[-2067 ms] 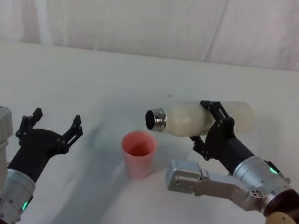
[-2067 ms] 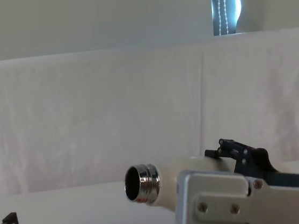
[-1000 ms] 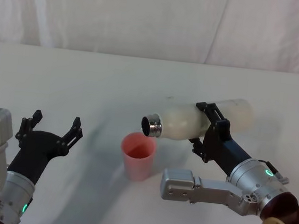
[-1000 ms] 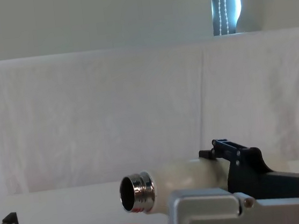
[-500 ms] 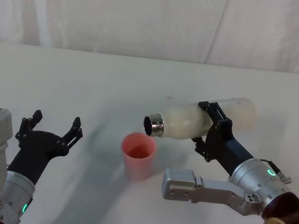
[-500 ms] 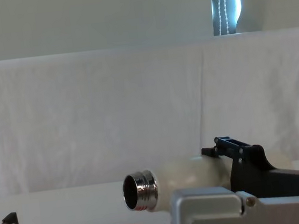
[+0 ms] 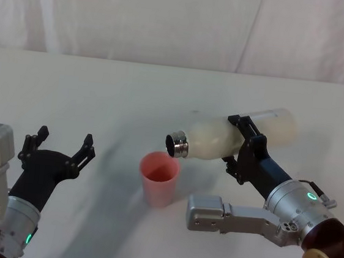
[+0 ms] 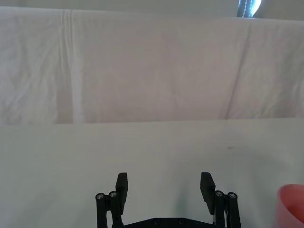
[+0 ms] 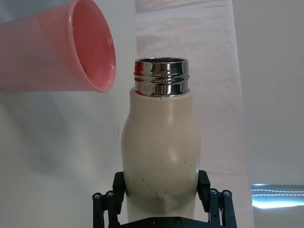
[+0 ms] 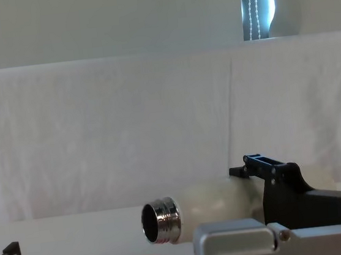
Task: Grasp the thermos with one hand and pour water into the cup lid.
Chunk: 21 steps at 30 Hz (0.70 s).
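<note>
The white table point(image 7: 102, 91) runs back to a wrinkled white cloth backdrop point(image 7: 170, 24), and in the chest view a strip of window blind point(image 10: 257, 4) shows above the cloth. Over the table's right half, the right gripper point(image 7: 241, 147) holds the thermos point(image 7: 220, 139) nearly on its side, its jaws clamped around the cream body behind the shoulder, steel neck pointing left and slightly down. Compared with a second ago the neck has hardly moved, and its mouth hangs just above and beside the right rim of the cup lid point(image 7: 159, 178) rather than over its opening. The pink cup lid stands upright on the table near the middle, unmoved. No water can be made out at the mouth. The left gripper point(image 7: 59, 145) is parked low at the left, jaws spread wide and empty, as before.
</note>
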Each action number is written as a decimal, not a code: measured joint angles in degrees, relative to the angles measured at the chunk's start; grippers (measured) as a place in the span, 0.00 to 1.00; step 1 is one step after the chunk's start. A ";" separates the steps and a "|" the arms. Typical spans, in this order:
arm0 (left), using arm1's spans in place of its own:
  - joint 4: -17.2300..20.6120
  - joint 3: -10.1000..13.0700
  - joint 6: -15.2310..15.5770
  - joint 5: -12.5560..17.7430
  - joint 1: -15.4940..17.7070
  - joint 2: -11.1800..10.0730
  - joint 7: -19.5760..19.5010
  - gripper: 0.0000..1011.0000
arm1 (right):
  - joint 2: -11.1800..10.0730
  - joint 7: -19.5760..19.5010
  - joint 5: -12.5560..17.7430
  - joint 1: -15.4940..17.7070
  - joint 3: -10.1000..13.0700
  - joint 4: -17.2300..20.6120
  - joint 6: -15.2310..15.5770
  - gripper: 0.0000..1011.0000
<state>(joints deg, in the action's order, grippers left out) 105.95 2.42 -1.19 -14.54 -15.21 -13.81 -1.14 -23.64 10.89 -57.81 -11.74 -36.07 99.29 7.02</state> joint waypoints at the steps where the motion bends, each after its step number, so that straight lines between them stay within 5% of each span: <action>1: 0.00 0.00 0.00 0.00 0.00 0.00 0.00 0.99 | 0.00 0.00 0.00 0.00 0.00 0.00 0.00 0.94; 21: 0.00 0.00 0.00 0.00 0.00 0.00 0.00 0.99 | 0.43 0.34 -0.95 -0.51 -0.97 0.00 0.43 0.94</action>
<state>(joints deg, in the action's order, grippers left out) 105.95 2.41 -1.19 -14.54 -15.21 -13.81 -1.14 -23.21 11.23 -58.77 -12.25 -37.04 99.29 7.45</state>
